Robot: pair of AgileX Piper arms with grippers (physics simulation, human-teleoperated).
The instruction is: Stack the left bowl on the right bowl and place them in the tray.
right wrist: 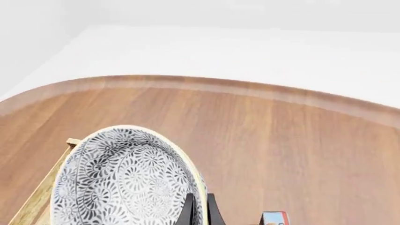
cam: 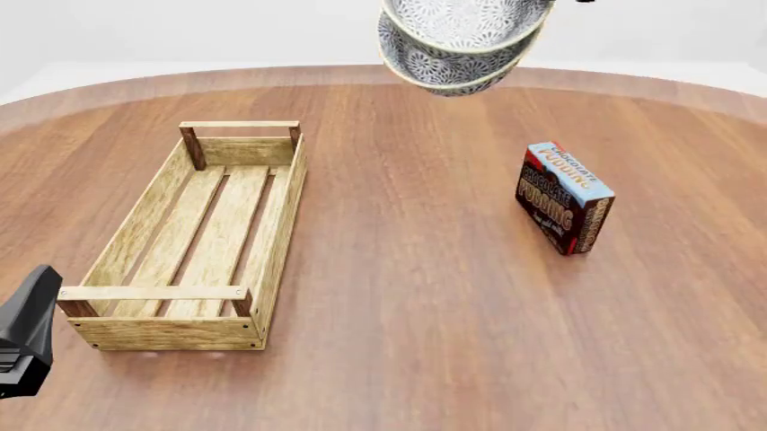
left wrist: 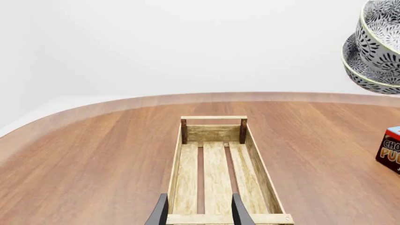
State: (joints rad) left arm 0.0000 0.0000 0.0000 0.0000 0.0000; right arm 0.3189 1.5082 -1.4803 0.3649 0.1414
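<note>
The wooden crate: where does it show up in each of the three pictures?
Front view: the tray lies on the left of the table, running away from the camera, nothing in it.
Left wrist view: it fills the lower middle, seen lengthwise, right ahead of the left gripper.
Right wrist view: only a corner peeks out behind the stacked bowls.
Shared landmark: the pudding box.
</note>
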